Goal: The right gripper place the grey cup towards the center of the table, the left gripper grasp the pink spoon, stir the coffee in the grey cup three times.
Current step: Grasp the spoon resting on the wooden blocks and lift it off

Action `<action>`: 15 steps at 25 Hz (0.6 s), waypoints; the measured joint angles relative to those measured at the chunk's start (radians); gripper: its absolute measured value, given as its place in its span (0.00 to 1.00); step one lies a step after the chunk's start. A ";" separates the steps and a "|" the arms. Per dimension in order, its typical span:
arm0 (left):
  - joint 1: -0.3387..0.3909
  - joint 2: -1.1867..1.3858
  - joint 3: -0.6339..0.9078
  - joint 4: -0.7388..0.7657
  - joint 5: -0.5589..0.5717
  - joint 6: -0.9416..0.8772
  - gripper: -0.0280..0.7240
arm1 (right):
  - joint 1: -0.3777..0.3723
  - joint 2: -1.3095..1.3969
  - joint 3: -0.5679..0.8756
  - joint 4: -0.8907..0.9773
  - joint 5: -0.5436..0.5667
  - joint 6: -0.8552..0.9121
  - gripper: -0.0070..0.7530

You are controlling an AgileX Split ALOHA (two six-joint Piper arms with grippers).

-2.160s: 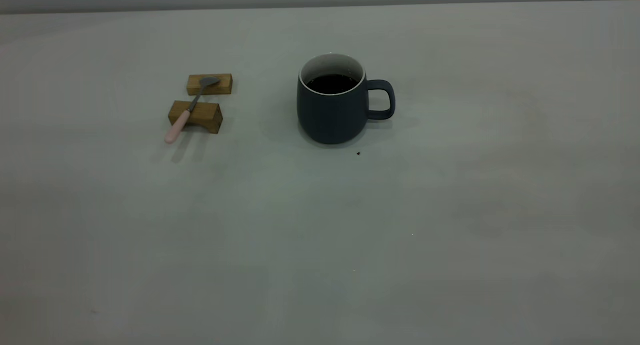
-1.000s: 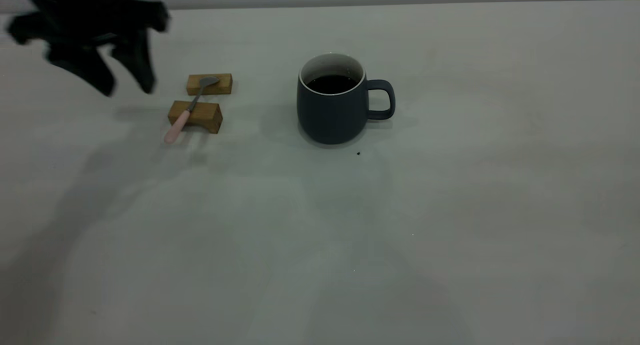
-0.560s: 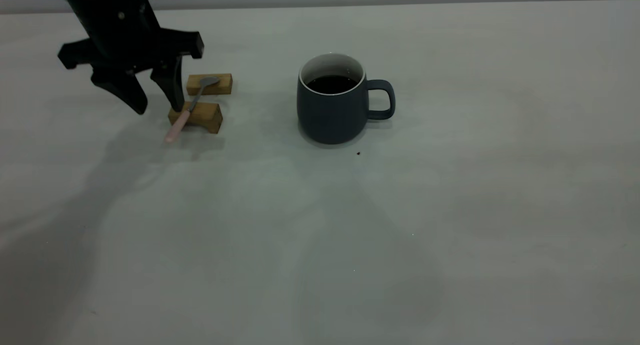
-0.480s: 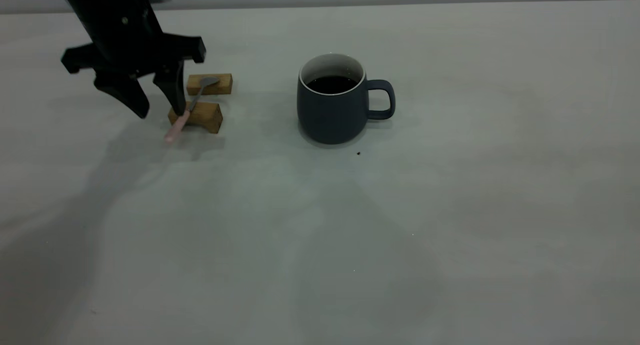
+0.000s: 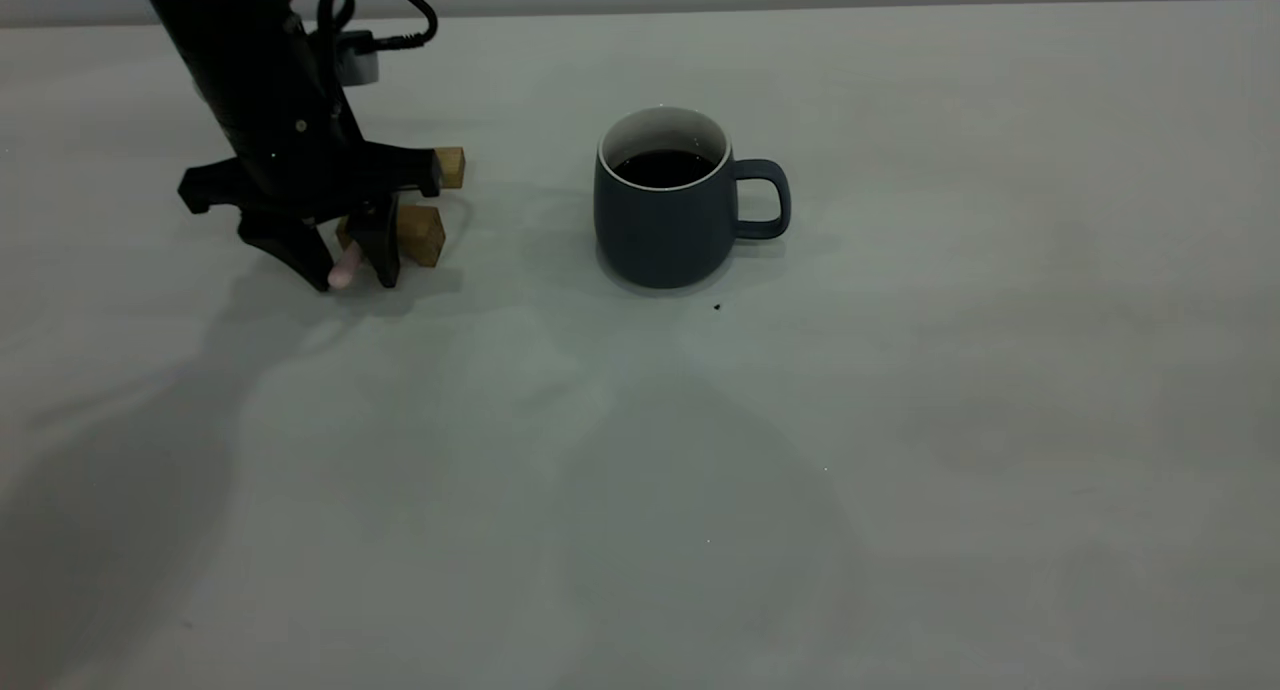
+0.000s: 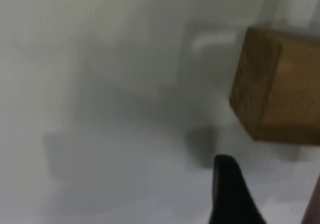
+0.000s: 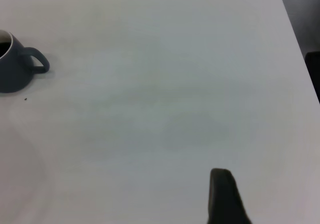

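Pale grey-white table [image 5: 900, 420], plain wall strip behind. Near the centre, grey cup [image 5: 665, 205] upright, handle toward the right arm's side, dark coffee [image 5: 662, 167] inside. Well apart from it, left gripper [image 5: 345, 270] lowered over two wooden blocks [image 5: 420, 232], fingers parted to either side of the pink spoon [image 5: 343, 269] handle's end, contact impossible to tell. Right gripper [image 7: 227, 196] off to the side above bare table, far from the cup; only one finger visible, partly open.
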 joint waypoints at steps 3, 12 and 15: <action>-0.004 0.007 -0.019 0.000 0.014 -0.002 0.50 | 0.000 0.000 0.000 0.000 0.000 0.000 0.66; -0.009 -0.046 -0.039 -0.002 0.203 -0.026 0.20 | 0.000 0.000 0.000 0.000 0.000 0.000 0.66; -0.009 -0.117 -0.070 -0.055 0.260 -0.028 0.20 | 0.000 0.000 0.000 0.000 0.000 0.000 0.66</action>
